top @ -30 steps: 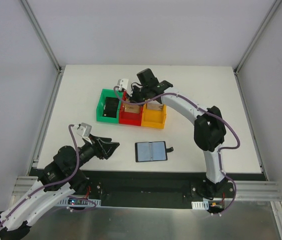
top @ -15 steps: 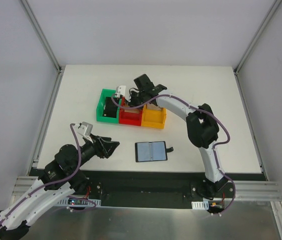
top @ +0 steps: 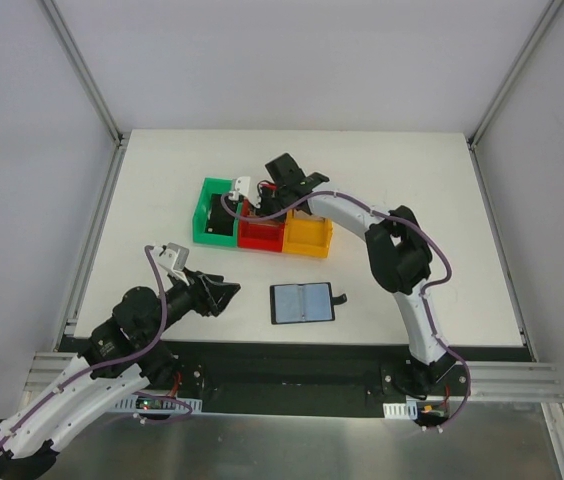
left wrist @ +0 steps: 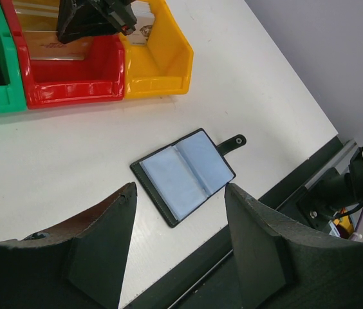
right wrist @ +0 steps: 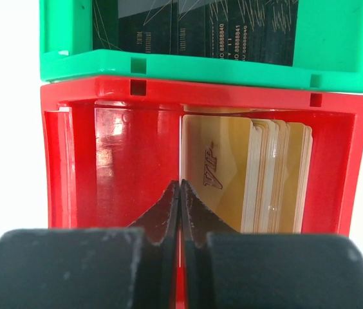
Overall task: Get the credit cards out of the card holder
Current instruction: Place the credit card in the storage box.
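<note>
The card holder [top: 302, 302] lies open on the table near the front edge, two grey-blue panels up; it also shows in the left wrist view [left wrist: 185, 175]. My left gripper [top: 226, 294] is open and empty, just left of it, fingertips [left wrist: 128, 190] apart on either side of its image. My right gripper [top: 253, 201] hovers over the red bin [top: 260, 238] and is shut on a tan-gold credit card seen edge-on as a thin pale line [right wrist: 180, 148]. A stack of credit cards [right wrist: 259, 177] stands in the red bin's back half.
A green bin [top: 206, 212] with black cards [right wrist: 188, 29], the red bin's rim [right wrist: 201, 87] and an orange bin [top: 307, 236] stand in a row mid-table. The table's front edge and a black rail [left wrist: 278, 193] lie just beyond the card holder.
My right gripper has moved down over the red bin. The left arm has barely moved.
</note>
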Tool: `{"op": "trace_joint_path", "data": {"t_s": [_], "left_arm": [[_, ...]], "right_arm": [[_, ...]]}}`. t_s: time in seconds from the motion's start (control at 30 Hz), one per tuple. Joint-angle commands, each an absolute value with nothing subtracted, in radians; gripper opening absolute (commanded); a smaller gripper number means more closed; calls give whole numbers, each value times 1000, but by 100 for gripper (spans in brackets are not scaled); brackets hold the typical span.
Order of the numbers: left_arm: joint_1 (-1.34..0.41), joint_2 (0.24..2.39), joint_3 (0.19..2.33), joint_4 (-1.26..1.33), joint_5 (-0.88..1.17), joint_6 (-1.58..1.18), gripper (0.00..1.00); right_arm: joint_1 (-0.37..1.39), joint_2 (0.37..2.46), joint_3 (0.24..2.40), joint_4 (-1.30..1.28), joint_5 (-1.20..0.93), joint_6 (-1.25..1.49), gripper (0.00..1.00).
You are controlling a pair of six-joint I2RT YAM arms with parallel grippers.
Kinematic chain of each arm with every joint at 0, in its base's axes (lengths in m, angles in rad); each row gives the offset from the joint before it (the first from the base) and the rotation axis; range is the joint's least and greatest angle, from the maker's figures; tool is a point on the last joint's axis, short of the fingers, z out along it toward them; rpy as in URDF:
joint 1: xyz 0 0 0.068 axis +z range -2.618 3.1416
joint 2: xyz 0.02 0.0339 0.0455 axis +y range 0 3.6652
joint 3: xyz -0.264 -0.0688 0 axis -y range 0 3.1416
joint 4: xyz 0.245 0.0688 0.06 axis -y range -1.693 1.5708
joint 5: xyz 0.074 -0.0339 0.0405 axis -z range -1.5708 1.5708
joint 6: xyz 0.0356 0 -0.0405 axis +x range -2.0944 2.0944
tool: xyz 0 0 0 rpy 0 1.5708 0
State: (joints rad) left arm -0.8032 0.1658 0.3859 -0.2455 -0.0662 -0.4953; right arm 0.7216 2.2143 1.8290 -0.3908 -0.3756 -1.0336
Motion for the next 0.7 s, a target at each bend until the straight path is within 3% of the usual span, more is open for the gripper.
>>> {"op": "trace_joint_path", "data": {"t_s": [0.0, 0.67], "left_arm": [[-796, 178, 416, -236, -87, -474, 56], [-798, 187, 419, -236, -95, -471, 56]], "right_arm": [[730, 2230, 1874, -370, -370, -1051, 0], [730, 2263, 1878, -337, -330, -1028, 0]]}}
